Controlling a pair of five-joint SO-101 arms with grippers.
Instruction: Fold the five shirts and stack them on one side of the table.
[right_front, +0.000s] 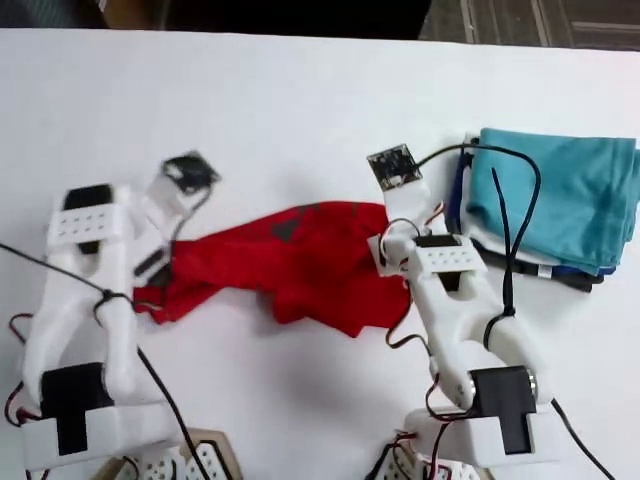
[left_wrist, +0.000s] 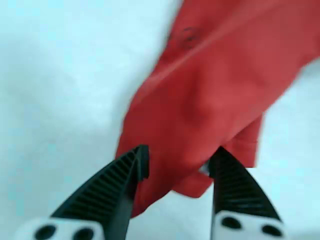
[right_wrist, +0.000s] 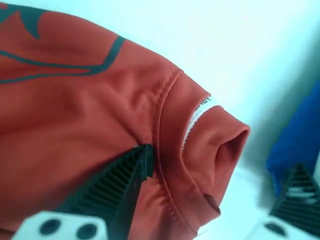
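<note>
Lying crumpled mid-table, the red shirt (right_front: 300, 265) looks light, limp, quick to bunch; the left gripper (left_wrist: 181, 152) gapes over its left end, the right gripper (right_wrist: 223, 159) gapes astride the collar (right_wrist: 172, 115), whose seam suits pinching.

left arm (right_front: 75, 300): stretched forward from its base, wrist angled toward the middle.
left gripper (left_wrist: 181, 156): pointing down, jaws parted.
right arm (right_front: 470, 320): stretched forward, wrist tipped down.
right gripper (right_wrist: 222, 167): jaws spread wide.

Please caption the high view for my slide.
Left arm and right arm over a crumpled red shirt, a stack of folded shirts beside it.
</note>
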